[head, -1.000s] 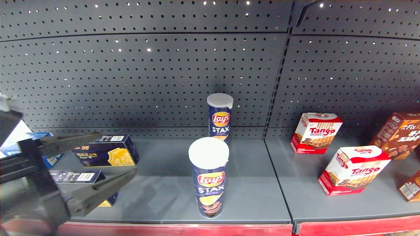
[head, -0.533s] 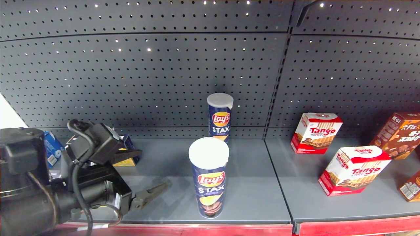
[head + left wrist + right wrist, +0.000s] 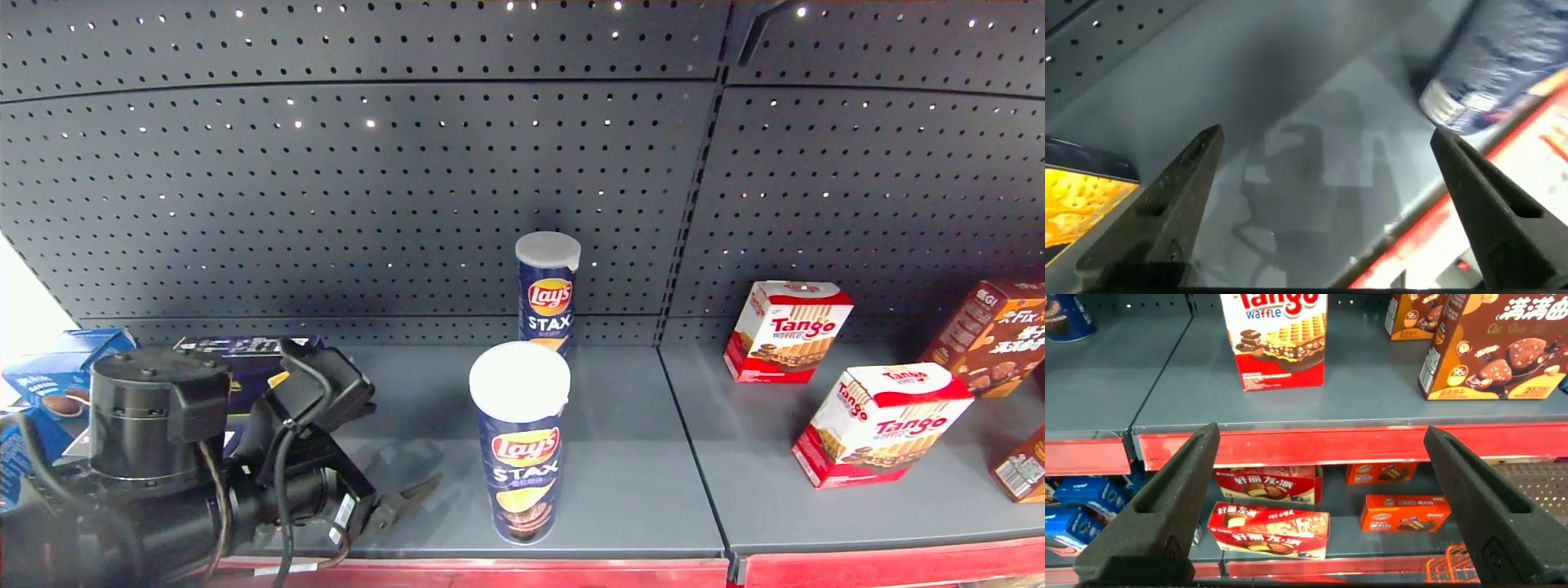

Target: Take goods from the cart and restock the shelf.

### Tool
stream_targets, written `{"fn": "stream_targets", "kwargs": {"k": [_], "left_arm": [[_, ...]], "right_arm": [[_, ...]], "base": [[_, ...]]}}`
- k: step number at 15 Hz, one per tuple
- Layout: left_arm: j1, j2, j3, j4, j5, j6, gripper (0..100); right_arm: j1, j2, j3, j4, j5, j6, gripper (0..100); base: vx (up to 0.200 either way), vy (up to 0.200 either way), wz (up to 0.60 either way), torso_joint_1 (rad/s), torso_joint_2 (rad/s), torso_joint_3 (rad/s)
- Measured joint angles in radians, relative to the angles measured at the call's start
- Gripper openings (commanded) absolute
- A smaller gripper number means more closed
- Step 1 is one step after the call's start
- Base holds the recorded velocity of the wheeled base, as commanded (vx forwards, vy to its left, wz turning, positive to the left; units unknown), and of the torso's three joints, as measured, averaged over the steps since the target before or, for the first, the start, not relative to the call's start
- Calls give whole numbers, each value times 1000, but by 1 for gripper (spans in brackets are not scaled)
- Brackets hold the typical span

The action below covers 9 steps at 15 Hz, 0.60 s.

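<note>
Cylindrical chip can stands upright on smooth grey shelf.

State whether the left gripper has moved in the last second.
Yes. The left gripper has shifted right, closer to the front chip can, which stayed put.

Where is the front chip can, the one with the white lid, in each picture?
Head view: the front chip can stands upright at mid-shelf, near the front edge.
Left wrist view: the same can, blurred and dark blue, stands close to the shelf's front.
Right wrist view: probably the dark blue bottom at the picture's edge, past the waffle box; hard to tell.
Shared landmark: the red front strip.
</note>
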Motion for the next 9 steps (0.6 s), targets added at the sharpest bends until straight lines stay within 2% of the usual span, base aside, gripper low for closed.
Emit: {"fn": "stream_targets", "kwargs": {"k": [4, 9], "left_arm": [[-29, 74, -60, -1, 61, 0, 100], [-61, 113, -98, 0, 81, -6, 100]], "right_arm": [[0, 0, 0, 0, 0, 0, 100], [0, 0, 0, 0, 0, 0, 100]], "base": [[0, 0, 0, 0, 0, 0], [0, 0, 0, 0, 0, 0]]}}
